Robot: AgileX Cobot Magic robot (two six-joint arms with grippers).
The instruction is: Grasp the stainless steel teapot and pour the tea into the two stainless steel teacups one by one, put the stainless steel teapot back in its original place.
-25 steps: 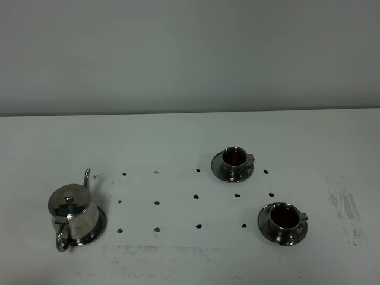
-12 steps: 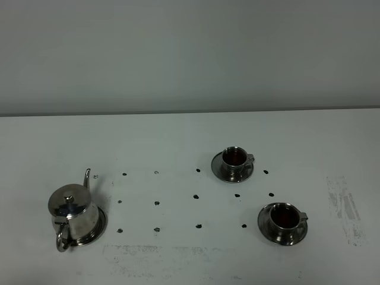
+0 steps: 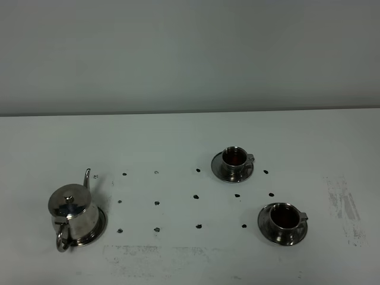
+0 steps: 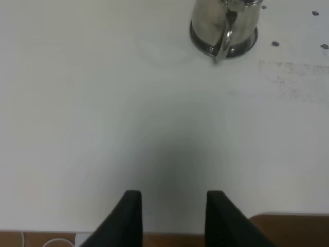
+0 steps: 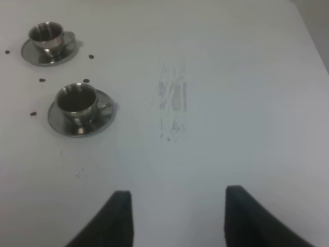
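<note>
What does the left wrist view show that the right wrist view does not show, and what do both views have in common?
Only the left wrist view shows the stainless steel teapot, standing upright on its saucer with the loop handle turned toward the camera, and the left gripper, open and holding nothing.

Only the right wrist view shows the two stainless steel teacups, each on its own saucer with dark liquid inside, and the right gripper, also open and holding nothing.

Both show the white table with small black dots and a scuffed grey patch.
</note>
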